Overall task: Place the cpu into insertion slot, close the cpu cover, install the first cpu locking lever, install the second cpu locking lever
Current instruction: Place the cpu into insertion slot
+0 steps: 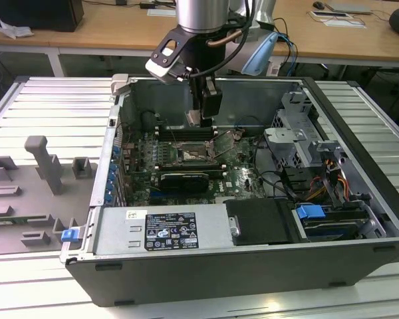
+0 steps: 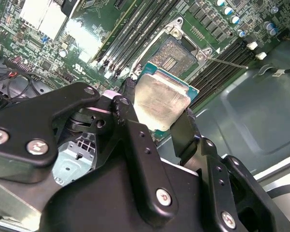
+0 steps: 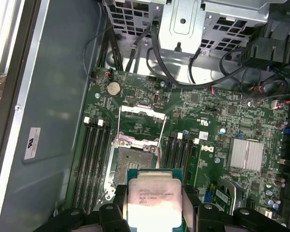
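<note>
We have the cpu (image 2: pixel 162 104) pinched by two opposite edges between the jaws, pale metal top towards the wrist cameras; in the exterior view it hangs above the motherboard (image 1: pixel 236 176) inside the open computer case (image 1: pixel 206 266), clear of everything. The insertion slot (image 3: pixel 135 158) lies bare below and a little ahead of the chip, its pin field uncovered; the cpu cover (image 3: pixel 141 109) stands swung up behind it, and a thin locking lever (image 2: pixel 227 62) sticks out to one side.

We judge the placing step to be in hand, with nothing yet seated. To do it well we should square the chip's edges to the socket rim while it is in the air; keep it flat, since a tilted corner could bend pins; come down straight, never sliding across the pin field; stay off the raised cover and the memory slots (image 3: pixel 94 159) alongside; and let go only once the chip rests level within the rim.
</note>
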You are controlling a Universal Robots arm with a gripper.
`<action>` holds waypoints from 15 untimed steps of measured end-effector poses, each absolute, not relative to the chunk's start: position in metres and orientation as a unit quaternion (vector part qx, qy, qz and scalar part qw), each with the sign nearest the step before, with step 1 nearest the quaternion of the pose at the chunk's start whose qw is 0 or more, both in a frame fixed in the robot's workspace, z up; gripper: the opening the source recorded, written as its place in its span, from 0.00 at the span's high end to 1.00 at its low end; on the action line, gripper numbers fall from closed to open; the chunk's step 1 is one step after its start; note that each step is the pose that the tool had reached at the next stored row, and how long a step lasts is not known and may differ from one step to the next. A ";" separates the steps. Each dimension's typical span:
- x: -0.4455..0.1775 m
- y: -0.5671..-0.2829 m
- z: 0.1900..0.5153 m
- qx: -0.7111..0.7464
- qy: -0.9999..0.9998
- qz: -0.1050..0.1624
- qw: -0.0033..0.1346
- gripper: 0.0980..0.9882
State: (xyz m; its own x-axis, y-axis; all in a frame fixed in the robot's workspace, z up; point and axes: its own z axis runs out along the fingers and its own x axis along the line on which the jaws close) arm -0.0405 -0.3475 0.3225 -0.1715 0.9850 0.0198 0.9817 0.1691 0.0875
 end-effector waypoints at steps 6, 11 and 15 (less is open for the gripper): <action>-0.041 -0.348 0.320 0.644 0.764 0.040 0.021 0.51; -0.041 -0.347 0.317 0.644 0.764 0.040 0.021 0.51; -0.041 -0.348 0.315 0.644 0.764 0.040 0.020 0.51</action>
State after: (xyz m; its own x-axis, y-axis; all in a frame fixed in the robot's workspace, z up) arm -0.0405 -0.3475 0.3149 -0.1701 0.9852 0.0199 0.9820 0.1678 0.0870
